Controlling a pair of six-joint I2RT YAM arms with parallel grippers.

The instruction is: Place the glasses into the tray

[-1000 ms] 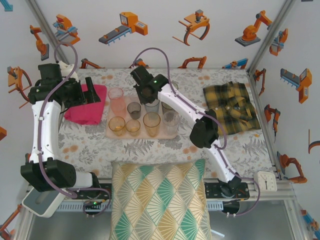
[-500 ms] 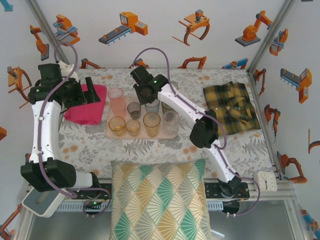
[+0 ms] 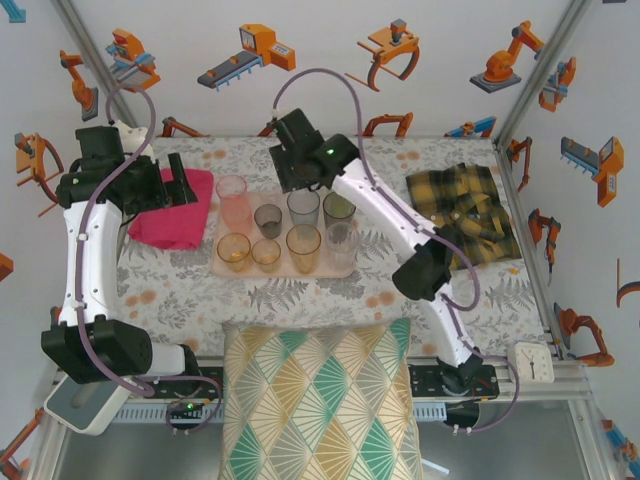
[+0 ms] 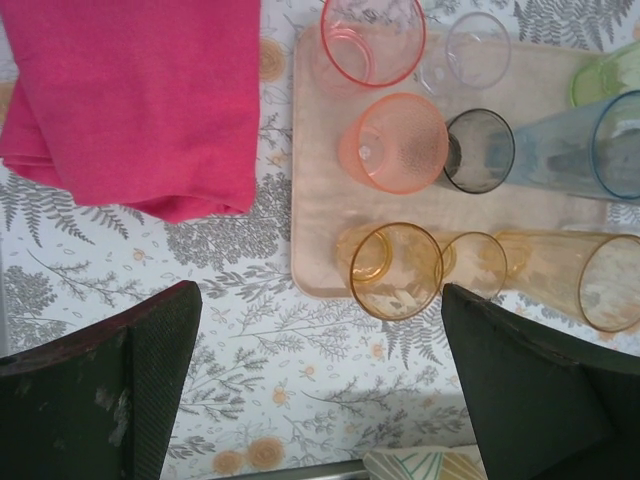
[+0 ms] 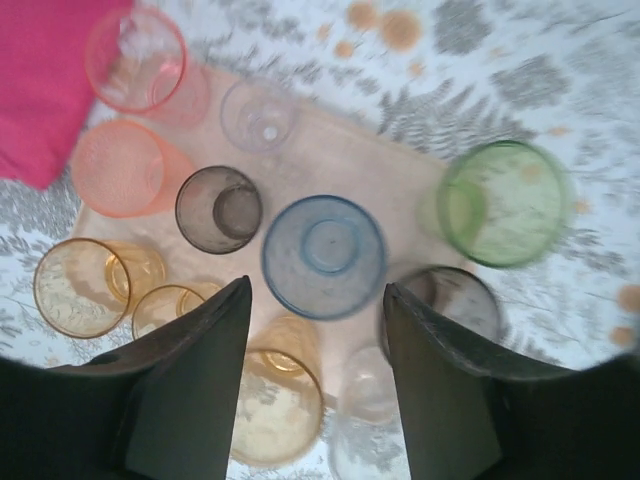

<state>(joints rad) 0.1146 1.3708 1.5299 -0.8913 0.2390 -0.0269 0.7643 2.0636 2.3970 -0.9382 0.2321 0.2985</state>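
The pale pink tray (image 3: 222, 268) lies mid-table and holds several glasses. A blue glass (image 3: 303, 205) stands upright in its back row, between a short grey glass (image 3: 268, 218) and a green glass (image 3: 338, 208) at the back right corner. My right gripper (image 3: 305, 178) is rising well above the blue glass (image 5: 323, 256), open and holding nothing, its fingers (image 5: 200, 380) clear of the rim. My left gripper (image 3: 180, 186) hangs open and empty over the pink cloth's edge; in its wrist view, the left gripper (image 4: 320, 300) frames bare tablecloth beside the tray (image 4: 315, 200).
A bright pink folded cloth (image 3: 165, 220) lies left of the tray. A yellow plaid shirt (image 3: 462, 212) is at the right. A patterned cushion (image 3: 320, 400) covers the near edge, with a white timer (image 3: 530, 362) at the near right.
My right gripper has opened and risen away from the blue glass, which now stands free in the tray. The left arm has barely moved.
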